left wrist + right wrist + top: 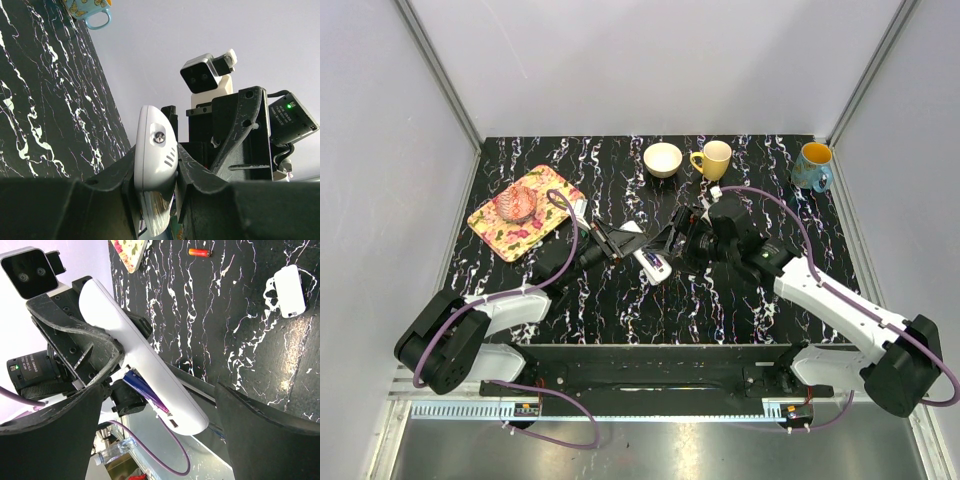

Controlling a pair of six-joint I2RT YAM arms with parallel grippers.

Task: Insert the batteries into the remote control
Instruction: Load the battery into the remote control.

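My left gripper is shut on the remote control, a slim white handset held up off the table. In the right wrist view the remote control slants across the frame, and a purple-blue battery lies in its open compartment. My right gripper is open wide, its fingers on either side of the remote's lower end without touching it. In the top view the right gripper is just right of the remote. An orange battery lies loose on the table.
A small white rounded plastic piece lies on the black marbled table. A floral tray sits at the back left. A cream bowl, a yellow mug and a blue mug stand along the back edge.
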